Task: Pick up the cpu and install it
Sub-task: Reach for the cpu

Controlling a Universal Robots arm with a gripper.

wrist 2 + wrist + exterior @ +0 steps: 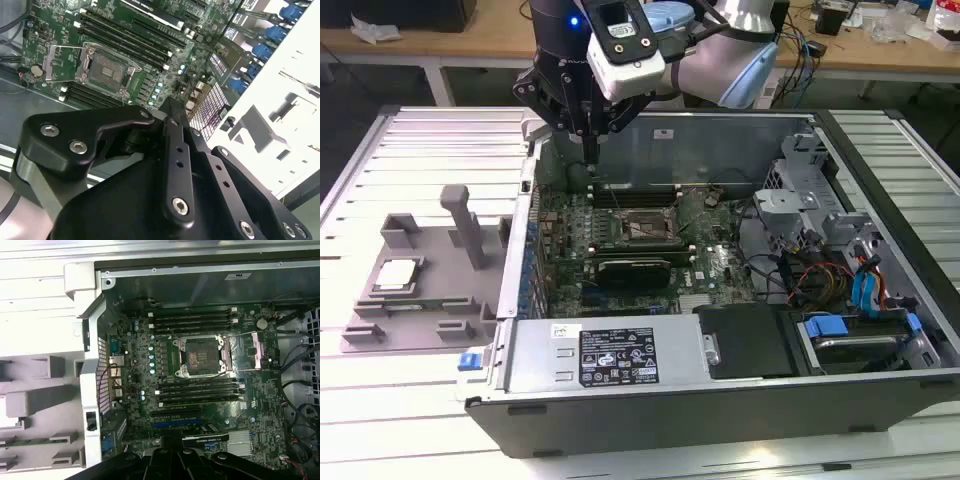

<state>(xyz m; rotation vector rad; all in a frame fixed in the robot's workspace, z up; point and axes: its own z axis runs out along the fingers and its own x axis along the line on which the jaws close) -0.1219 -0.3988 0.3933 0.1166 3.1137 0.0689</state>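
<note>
Step in hand: the pick, not yet made. The gripper hangs over the rear corner of the open computer case, at the exterior view's left. Its jaws appear pressed together, with nothing between them.

The cpu lies flat on the grey fixture, outside the case and well apart from the gripper, beside the fixture's upright post.

The socket on the motherboard stands open and unoccupied, so the install is outstanding.

Judgement: the pick calls for crossing to the fixture, spreading the jaws, and a level grasp on the chip's edges, clear of the post.

The counter is pale, slatted metal. Behind it stand wooden benches strewn with cables
</note>
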